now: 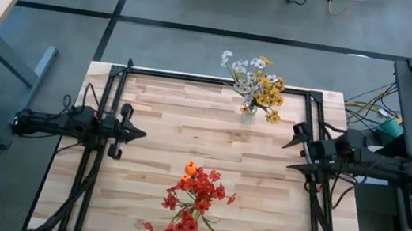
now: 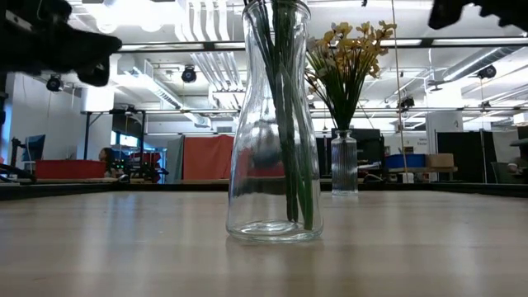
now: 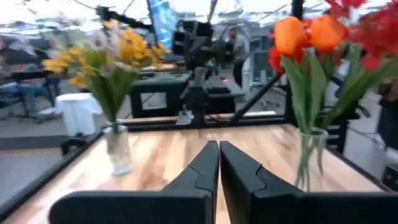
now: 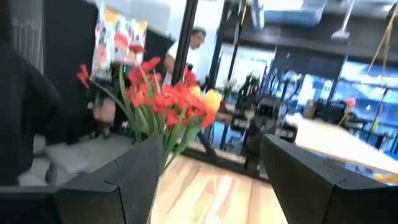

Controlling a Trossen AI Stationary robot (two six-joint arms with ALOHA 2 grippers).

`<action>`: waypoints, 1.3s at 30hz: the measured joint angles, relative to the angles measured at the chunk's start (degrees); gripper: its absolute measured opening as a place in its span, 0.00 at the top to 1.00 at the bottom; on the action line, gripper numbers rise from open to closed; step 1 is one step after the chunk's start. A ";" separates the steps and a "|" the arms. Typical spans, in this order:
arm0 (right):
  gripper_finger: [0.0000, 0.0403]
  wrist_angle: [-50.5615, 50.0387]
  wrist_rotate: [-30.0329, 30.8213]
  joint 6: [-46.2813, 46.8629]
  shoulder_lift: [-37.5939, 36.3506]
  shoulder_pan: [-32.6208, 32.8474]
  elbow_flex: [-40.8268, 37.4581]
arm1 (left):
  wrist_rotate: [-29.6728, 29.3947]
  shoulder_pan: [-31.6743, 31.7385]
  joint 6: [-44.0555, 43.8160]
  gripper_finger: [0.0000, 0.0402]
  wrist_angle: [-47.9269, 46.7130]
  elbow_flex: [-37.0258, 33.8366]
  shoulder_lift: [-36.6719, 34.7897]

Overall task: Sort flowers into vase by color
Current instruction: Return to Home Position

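Two clear vases stand on the wooden table [image 1: 159,109], and the wide vase [image 2: 247,190] near the front edge serves as the marker for everything else. It holds the red flowers [image 1: 194,202], too many sprays to count, together with two orange blossoms [image 3: 290,34]; their green stems stand upright inside the glass. The narrow vase [image 2: 344,165] stands well behind the wide vase and a little to its right, close to the table's far edge. It carries the yellow flowers [image 1: 272,96] mixed with the white flowers [image 1: 238,62], again too many to count singly. Two grippers flank the wide vase, both raised above the table and well apart from it. The left gripper [image 1: 142,133] hangs off to its left, its fingers pressed together with nothing held. The right gripper [image 1: 291,148] hangs off to its right, its fingers spread wide and empty. People show in the room beyond the wide vase.
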 joint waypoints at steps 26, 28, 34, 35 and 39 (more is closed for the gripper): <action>0.34 -2.16 22.93 5.98 -9.49 -0.35 -17.65 | -1.37 -0.02 -7.50 1.00 7.76 -6.03 3.06; 0.34 -2.48 22.94 6.62 -9.51 -0.35 -17.65 | -1.39 -0.02 -7.50 1.00 7.74 -6.03 3.28; 0.34 -2.83 22.94 6.64 -9.49 -0.35 -17.65 | -1.39 -0.02 -7.50 1.00 7.72 -6.03 3.99; 0.34 -2.83 22.94 6.60 -9.49 -0.35 -17.65 | -1.39 -0.02 -7.50 1.00 7.79 -6.03 4.17; 0.34 -2.83 22.94 6.62 -9.49 -0.35 -17.68 | -1.39 -0.02 -7.48 1.00 7.76 -6.03 4.66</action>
